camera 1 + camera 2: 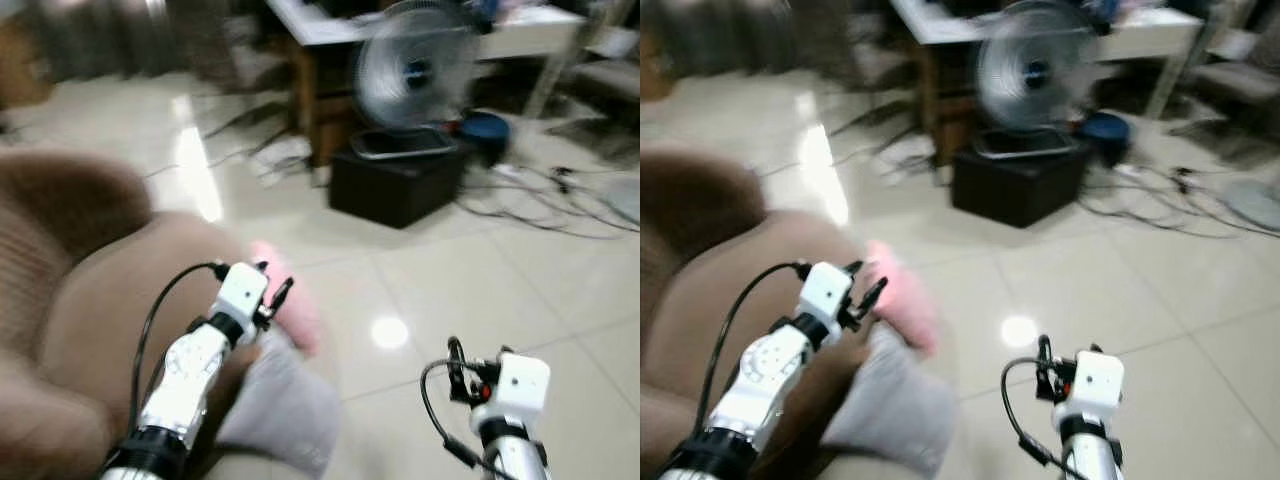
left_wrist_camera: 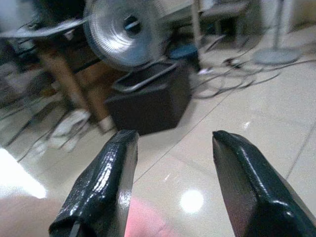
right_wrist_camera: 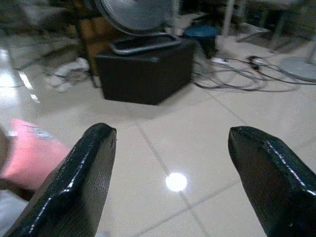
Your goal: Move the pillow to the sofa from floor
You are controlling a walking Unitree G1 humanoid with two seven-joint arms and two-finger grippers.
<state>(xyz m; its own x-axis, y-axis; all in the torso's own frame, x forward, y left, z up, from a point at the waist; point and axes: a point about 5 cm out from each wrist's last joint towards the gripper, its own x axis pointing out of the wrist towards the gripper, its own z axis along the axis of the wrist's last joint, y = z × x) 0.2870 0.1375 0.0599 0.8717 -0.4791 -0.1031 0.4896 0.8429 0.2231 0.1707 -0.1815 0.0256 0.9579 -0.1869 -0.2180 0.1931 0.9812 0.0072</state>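
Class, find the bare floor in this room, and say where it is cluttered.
Bare tiles stretch between the pink pillow on the sofa edge and the black box, ahead of the right gripper. Crowded: cables right of the fan.

Sofa (image 1: pixel 90 290): robot's left
Pillow (image 1: pixel 290 295): on sofa's edge
Box (image 1: pixel 395 180): ahead on floor
Fan (image 1: pixel 415 75): on box
Cables (image 1: pixel 560 200): right of box

No legible text, views perhaps too blurred
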